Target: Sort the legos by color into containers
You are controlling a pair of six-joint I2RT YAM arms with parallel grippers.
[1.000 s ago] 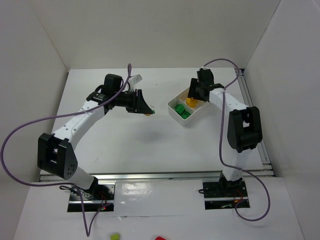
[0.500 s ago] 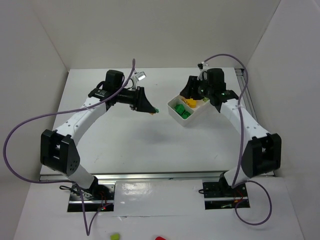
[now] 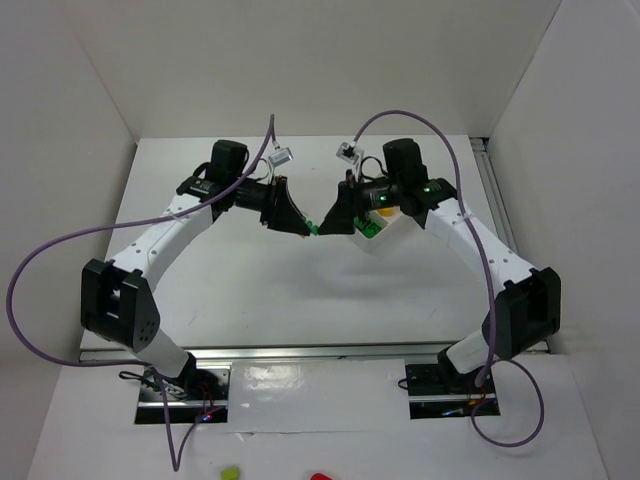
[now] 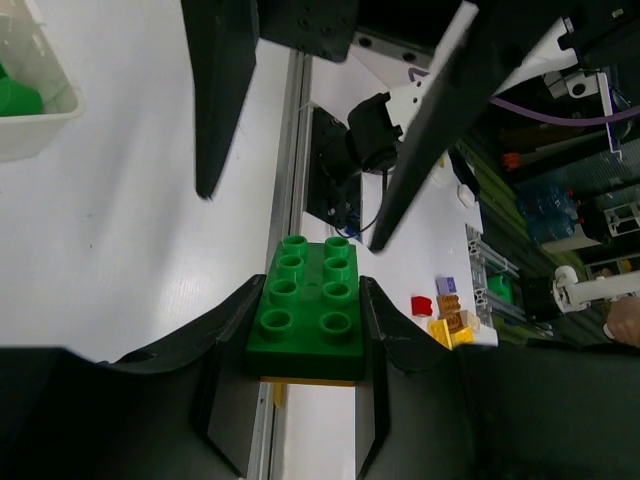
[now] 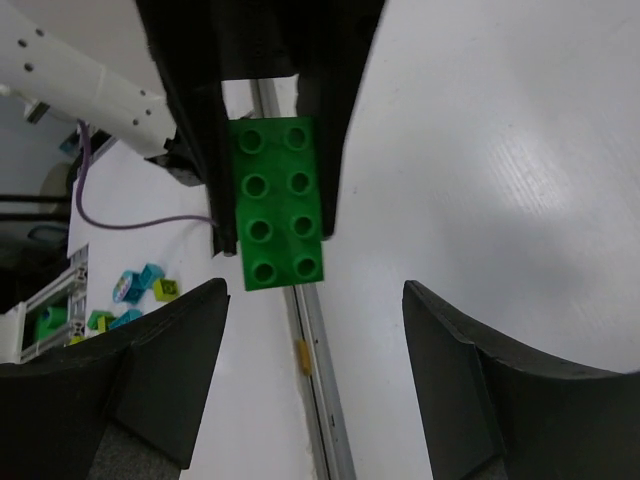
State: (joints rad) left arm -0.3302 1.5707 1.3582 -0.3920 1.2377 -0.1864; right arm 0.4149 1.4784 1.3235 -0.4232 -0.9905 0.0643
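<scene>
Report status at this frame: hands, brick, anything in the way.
Left hand shut on green studded plastic brick, yellow brick stuck beneath. Right hand open, facing it, no contact. White plastic tray off to the right; nothing between hands.

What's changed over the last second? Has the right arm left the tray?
Yes. The right gripper swung left from over the white tray and now faces the left gripper, jaws open, just short of the green brick. The left gripper edged slightly right, still clamped on that brick, which has a yellow piece beneath it. The tray did not move.
</scene>
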